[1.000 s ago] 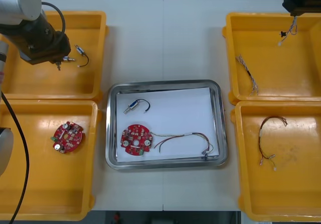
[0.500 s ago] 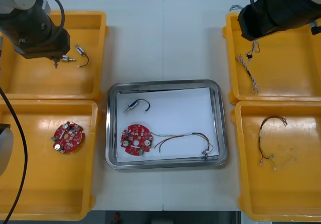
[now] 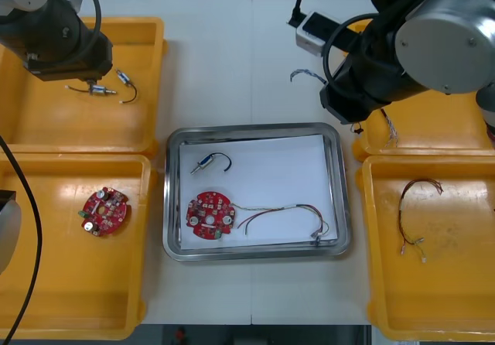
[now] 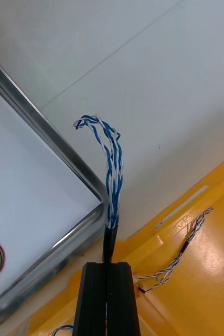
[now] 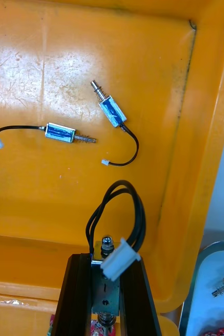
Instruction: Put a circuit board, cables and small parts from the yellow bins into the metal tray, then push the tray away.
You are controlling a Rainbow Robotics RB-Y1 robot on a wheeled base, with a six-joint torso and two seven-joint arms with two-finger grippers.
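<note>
My right gripper (image 4: 109,266) is shut on a twisted blue and white cable (image 4: 112,163), whose free end stands out over the table just past the far right corner of the metal tray (image 4: 70,157). In the front view the cable's tip (image 3: 299,74) pokes out left of the right arm. My left gripper (image 5: 105,258) hangs over the far left yellow bin (image 5: 33,210), shut on a small metal part (image 5: 106,242) with a looped black lead and white plug. The tray (image 3: 341,198) holds a red circuit board (image 3: 211,215), a red and yellow cable (image 3: 288,214) and a small metal part (image 3: 207,162).
Two more small metal parts (image 5: 60,133) (image 5: 112,111) lie in the far left bin. The near left bin holds a second circuit board (image 3: 104,210). One more twisted cable (image 4: 182,252) lies in the far right bin; a dark cable (image 3: 414,210) lies in the near right one.
The right arm has swung left from the far right bin to the tray's far right corner, carrying the twisted cable. The left arm has shifted slightly toward the table's far edge.
</note>
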